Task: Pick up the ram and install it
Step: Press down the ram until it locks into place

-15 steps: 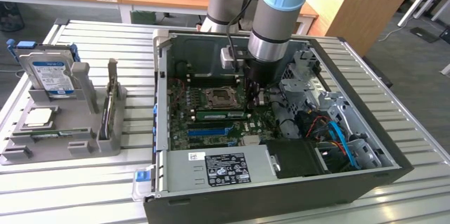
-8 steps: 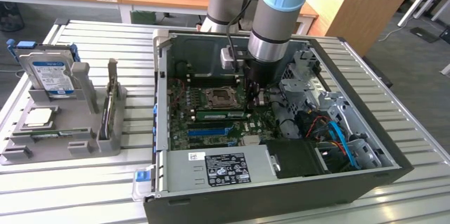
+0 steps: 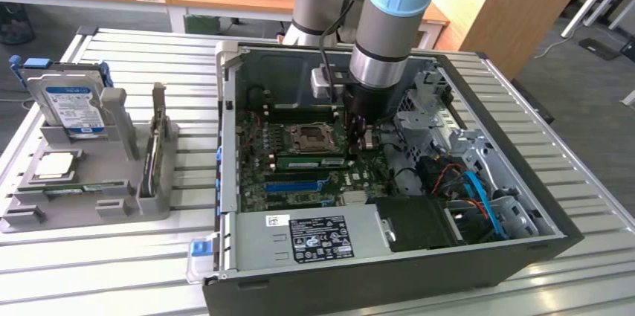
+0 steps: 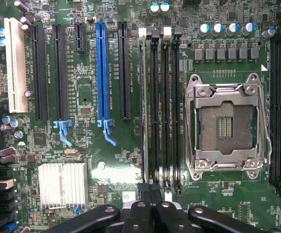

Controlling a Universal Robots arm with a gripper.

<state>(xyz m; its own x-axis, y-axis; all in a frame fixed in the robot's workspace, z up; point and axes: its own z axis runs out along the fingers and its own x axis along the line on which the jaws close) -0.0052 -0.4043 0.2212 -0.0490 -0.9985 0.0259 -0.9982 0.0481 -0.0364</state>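
The end effector (image 4: 147,213) is closed, low over the motherboard (image 4: 87,145). The ram (image 4: 143,111) stands edge-on in a memory slot beside the CPU socket (image 4: 225,127); seating needs straight, even downward pressure.

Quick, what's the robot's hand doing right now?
Hand: closed, right at the ram that stands edge-on among the motherboard's memory slots; whether it grips the ram cannot be told.

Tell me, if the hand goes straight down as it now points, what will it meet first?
Most likely the ram, standing on edge in a memory slot beside the CPU socket. The shut hand sits right over that stick's end. Depth is unclear, so it may already touch it.
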